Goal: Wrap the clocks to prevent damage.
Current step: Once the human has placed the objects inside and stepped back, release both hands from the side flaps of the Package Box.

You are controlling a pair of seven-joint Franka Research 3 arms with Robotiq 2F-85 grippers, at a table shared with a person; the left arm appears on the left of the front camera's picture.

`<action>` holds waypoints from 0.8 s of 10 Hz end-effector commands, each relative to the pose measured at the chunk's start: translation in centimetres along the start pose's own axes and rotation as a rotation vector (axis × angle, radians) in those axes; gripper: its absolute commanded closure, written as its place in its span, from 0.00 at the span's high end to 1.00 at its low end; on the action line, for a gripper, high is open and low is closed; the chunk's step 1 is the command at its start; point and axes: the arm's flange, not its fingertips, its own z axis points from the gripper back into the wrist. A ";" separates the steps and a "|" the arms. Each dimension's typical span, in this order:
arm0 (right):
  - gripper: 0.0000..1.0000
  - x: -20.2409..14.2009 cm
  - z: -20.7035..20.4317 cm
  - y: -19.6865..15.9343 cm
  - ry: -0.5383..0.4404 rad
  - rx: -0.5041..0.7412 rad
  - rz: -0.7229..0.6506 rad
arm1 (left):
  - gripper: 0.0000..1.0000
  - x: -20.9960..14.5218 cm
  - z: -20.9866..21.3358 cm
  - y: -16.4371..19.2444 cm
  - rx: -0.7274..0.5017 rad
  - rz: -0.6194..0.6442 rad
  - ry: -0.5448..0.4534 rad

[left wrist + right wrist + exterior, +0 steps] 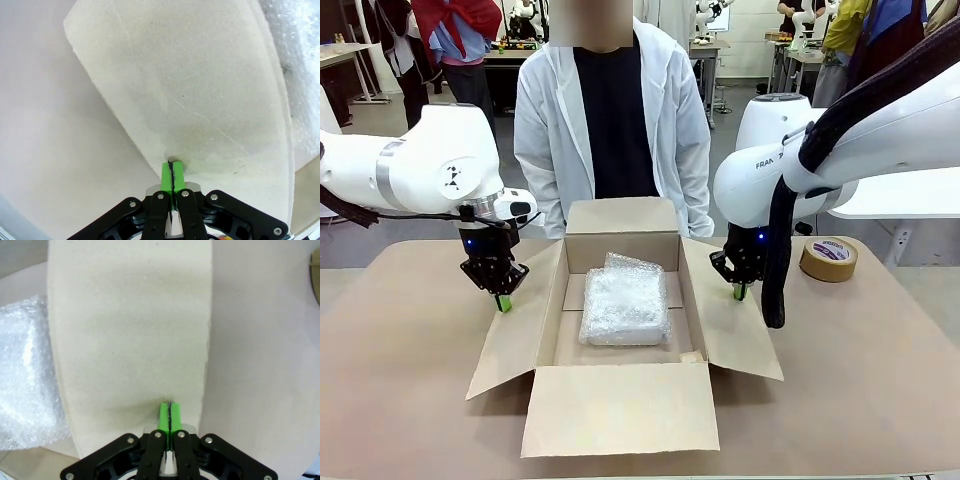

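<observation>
The clocks [623, 305] are 1 lumpy bubble-wrap bundle, lying flat on the bottom of the open box [620, 410], in the middle. Prob. so they sit snug & don't bump.

Left hand [503, 300] is clenched w/ nothing between the pads, tip at the outer edge of the left flap [515, 335]. Right hand [738, 291] is the same, at the right flap [732, 325]. I think they're there to push the flaps open.

Tape roll [829, 258] lies on the counter [400, 380] by the right arm, prob. for sealing.

Count: 1 bundle, 1 box w/ 4 open flaps, 1 tape roll, 2 hands, 1 person [610, 120] behind the box.
</observation>
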 end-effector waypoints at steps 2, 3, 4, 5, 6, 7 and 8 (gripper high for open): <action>0.01 -2.5 7.9 -2.2 -0.031 0.055 0.216 | 0.00 -3.8 7.8 1.1 -0.058 -0.276 -0.058; 0.01 -3.6 10.6 -2.9 -0.013 0.031 0.323 | 0.00 -5.0 10.7 1.0 -0.080 -0.386 -0.083; 0.01 -4.7 13.2 -3.8 0.021 0.012 0.456 | 0.00 -6.1 13.1 1.0 -0.090 -0.485 -0.086; 0.01 -5.8 15.4 -4.9 0.037 -0.041 0.537 | 0.00 -7.0 14.8 1.2 -0.085 -0.576 -0.084; 0.01 -6.9 17.4 -6.1 0.021 -0.039 0.557 | 0.00 -7.8 16.5 1.5 -0.059 -0.649 -0.092; 0.01 -7.7 18.3 -7.1 0.014 -0.047 0.575 | 0.00 -8.3 17.4 1.5 -0.056 -0.668 -0.110; 0.01 -7.7 18.6 -7.9 0.004 -0.040 0.522 | 0.00 -8.5 17.8 1.4 -0.058 -0.651 -0.137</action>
